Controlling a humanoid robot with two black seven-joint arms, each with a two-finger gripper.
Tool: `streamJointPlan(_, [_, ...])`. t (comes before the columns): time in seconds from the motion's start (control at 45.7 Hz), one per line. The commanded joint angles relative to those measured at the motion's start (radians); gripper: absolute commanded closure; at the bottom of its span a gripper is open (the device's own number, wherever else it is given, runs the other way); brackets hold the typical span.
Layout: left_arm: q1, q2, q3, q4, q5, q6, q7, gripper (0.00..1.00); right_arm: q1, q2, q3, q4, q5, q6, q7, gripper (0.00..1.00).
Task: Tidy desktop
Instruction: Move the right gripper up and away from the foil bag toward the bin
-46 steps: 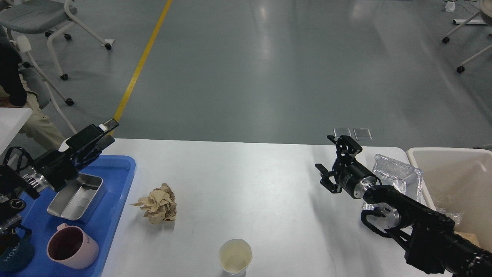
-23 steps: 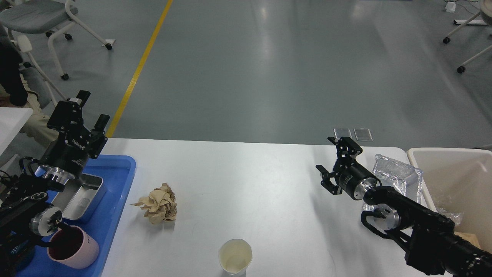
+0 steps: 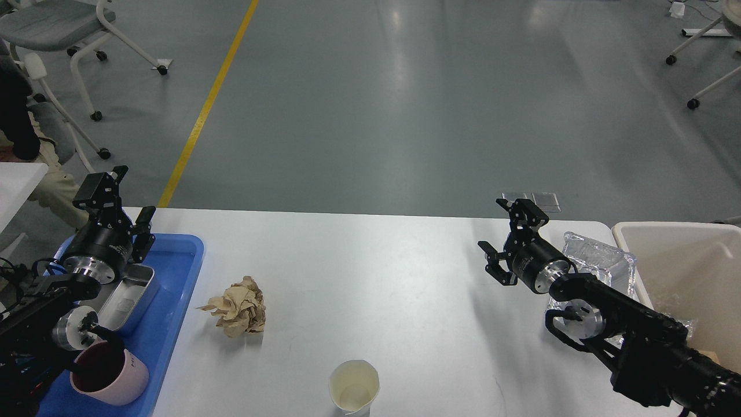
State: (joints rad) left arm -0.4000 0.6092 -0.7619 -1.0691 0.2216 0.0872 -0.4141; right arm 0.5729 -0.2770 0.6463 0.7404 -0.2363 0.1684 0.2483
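At the left edge of the desktop [image 3: 370, 272], your left gripper [image 3: 123, 204] hangs above the far end of the blue tray [image 3: 173, 289], fingers spread apart and holding nothing. Directly below it in the tray sits a rectangular metal tin [image 3: 128, 296], and nearer to you a pink mug [image 3: 110, 373]. Your right gripper [image 3: 512, 238] is raised over the right part of the desktop, fingers likewise apart and empty. Just beside it on the right lies a silver foil tray [image 3: 602, 263], next to the cream bin [image 3: 689, 272] at the desktop's right end. Between the two arms, a crumpled brown paper ball [image 3: 237, 307] lies near the tray, and a paper cup [image 3: 354, 387] stands at the near edge.
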Motion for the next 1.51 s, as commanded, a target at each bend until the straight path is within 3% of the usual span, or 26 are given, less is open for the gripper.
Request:
streamJointPlan(0.0, [0.001, 0.001, 0.0, 0.014, -0.021, -0.003, 0.001, 0.04, 0.027, -0.001, -0.002, -0.003, 0.0, 0.0, -0.001, 0.0])
streamJointPlan(0.175, [0.004, -0.009, 0.001, 0.021, -0.018, -0.003, -0.005, 0.04, 0.051, -0.021, 0.009, -0.003, 0.008, -0.016, 0.008, 0.0])
streamJointPlan(0.328, [0.003, -0.014, 0.004, 0.021, -0.018, -0.001, -0.005, 0.04, 0.061, -0.106, 0.009, 0.011, 0.005, -0.043, 0.011, 0.0])
streamJointPlan(0.591, [0.0, -0.034, 0.018, 0.028, -0.004, 0.0, -0.006, 0.04, 0.044, -0.385, -0.004, 0.197, -0.003, -0.013, 0.017, 0.0])
streamJointPlan(0.787, [0.001, -0.042, 0.019, 0.031, 0.001, -0.001, -0.006, 0.04, -0.036, -0.619, -0.059, 0.404, -0.017, 0.12, 0.092, 0.0])
streamJointPlan(1.028, [0.003, -0.037, 0.019, 0.032, 0.004, -0.009, -0.008, 0.04, -0.168, -0.855, -0.068, 0.646, -0.224, 0.129, 0.149, 0.0])
streamJointPlan(1.247, [0.003, -0.034, 0.021, 0.034, 0.005, -0.009, -0.008, 0.04, -0.266, -1.076, -0.08, 0.812, -0.351, 0.12, 0.152, 0.0])
streamJointPlan(1.488, [-0.002, -0.043, 0.019, 0.035, 0.036, -0.014, -0.009, 0.04, -0.271, -1.301, -0.14, 0.878, -0.393, 0.122, 0.152, 0.0])
